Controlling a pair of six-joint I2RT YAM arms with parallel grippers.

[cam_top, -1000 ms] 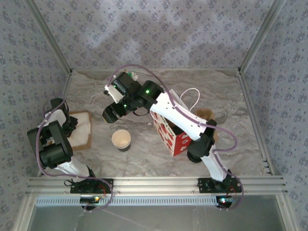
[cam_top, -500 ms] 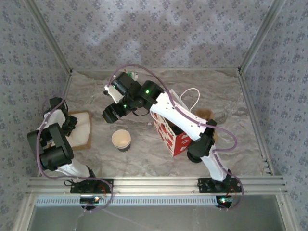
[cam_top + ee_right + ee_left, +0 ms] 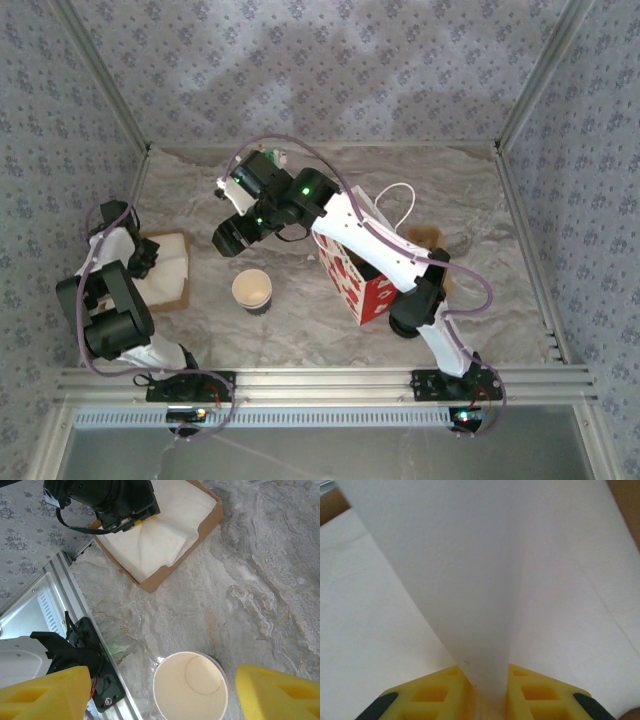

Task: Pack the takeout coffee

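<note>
The takeout coffee cup [image 3: 252,290] stands upright and without a lid on the marble tabletop; its cream inside [image 3: 190,690] faces up. My right gripper [image 3: 228,238] hangs open just above and behind it, and in the right wrist view the right gripper [image 3: 162,692] has one yellow finger [image 3: 45,692] on each side of the rim, apart from it. My left gripper [image 3: 145,258] is down in the brown napkin box [image 3: 172,285]. The left gripper [image 3: 489,692] is closing on a raised fold of white napkin [image 3: 470,580].
A red-and-white paper bag [image 3: 362,288] stands right of the cup, partly under the right arm. A brown object [image 3: 425,237] lies right of the bag. The aluminium rail [image 3: 320,380] runs along the near edge. Patterned walls enclose the table.
The left gripper has narrowed onto the napkin fold, and the left arm has shifted slightly. The right arm and the cup have stayed put.
</note>
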